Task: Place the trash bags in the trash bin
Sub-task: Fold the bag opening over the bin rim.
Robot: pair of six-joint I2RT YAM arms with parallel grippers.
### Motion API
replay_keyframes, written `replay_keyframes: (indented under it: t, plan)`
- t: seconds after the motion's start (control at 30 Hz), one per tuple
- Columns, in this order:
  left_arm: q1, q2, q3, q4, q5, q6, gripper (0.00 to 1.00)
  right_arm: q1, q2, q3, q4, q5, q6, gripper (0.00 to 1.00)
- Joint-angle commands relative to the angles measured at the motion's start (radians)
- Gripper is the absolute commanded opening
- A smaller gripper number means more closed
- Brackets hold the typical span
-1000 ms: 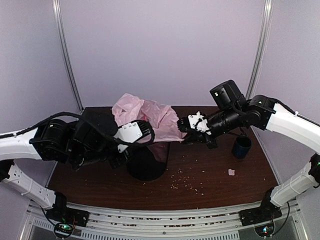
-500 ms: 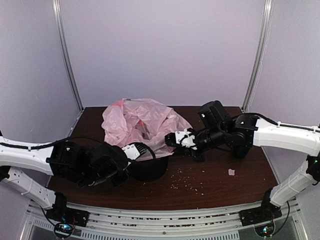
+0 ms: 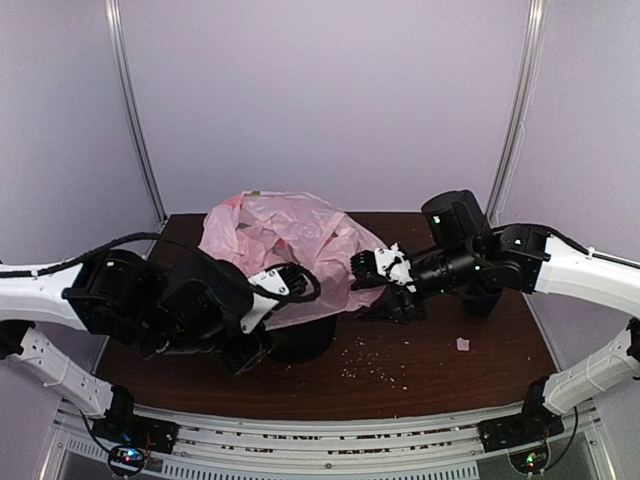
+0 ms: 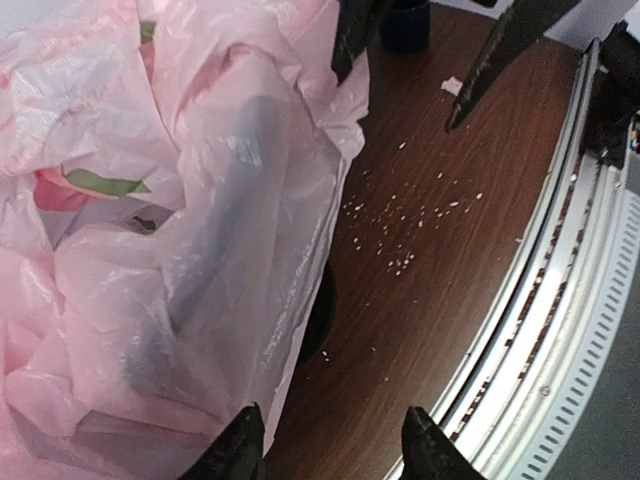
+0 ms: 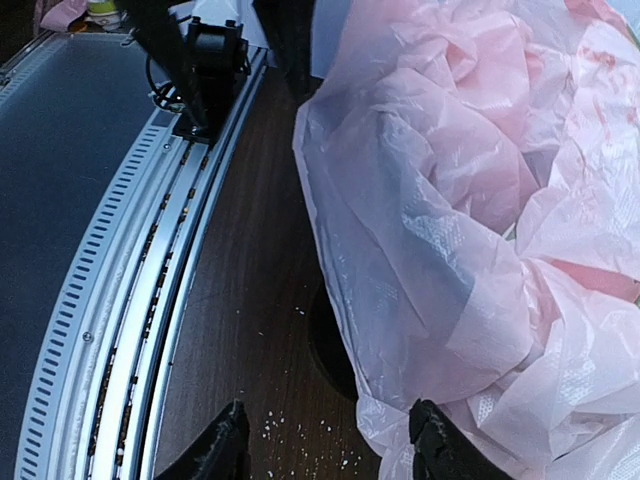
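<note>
Since the left gripper [image 4: 330, 450] and the right gripper [image 5: 330, 445] have just let go, the bag [image 3: 285, 240] lies loose, draped over the bin [image 3: 305, 342] and hiding its mouth. Both stand spread and empty, just beside the bag. Judgement: bag rests on top, not inside; needs pushing down.

Soft, even light is thrown from above, and only faint shadows are cast on the dark table [image 3: 500, 355]. The overhead view is rendered slightly grainy. In the left wrist view the trash bag [image 4: 150, 250] is shown sharp, while the fingertips [image 4: 238, 452] are softened, perhaps by closeness.
</note>
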Motion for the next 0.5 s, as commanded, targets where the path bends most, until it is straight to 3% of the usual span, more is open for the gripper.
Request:
replay_keyframes:
  t: [0.0, 0.13, 0.27, 0.37, 0.47]
  plan:
    - [-0.008, -0.065, 0.149, -0.172, 0.115, -0.067, 0.49, 0.0, -0.037, 0.055, -0.166, -0.077, -0.039, 0.56]
    - [-0.009, -0.118, 0.266, -0.174, 0.167, -0.069, 0.49, -0.046, -0.05, 0.126, -0.196, -0.108, 0.033, 0.53]
    - [-0.008, -0.116, 0.451, -0.267, -0.172, -0.21, 0.65, -0.215, -0.022, 0.181, -0.048, -0.158, 0.265, 0.5]
    - [0.004, -0.047, 0.578, -0.413, -0.311, -0.283, 0.73, -0.31, 0.041, 0.203, 0.011, -0.159, 0.382, 0.62]
    - [0.109, 0.017, 0.587, -0.428, -0.251, -0.275, 0.79, -0.333, 0.075, 0.192, 0.031, -0.17, 0.423, 0.73]
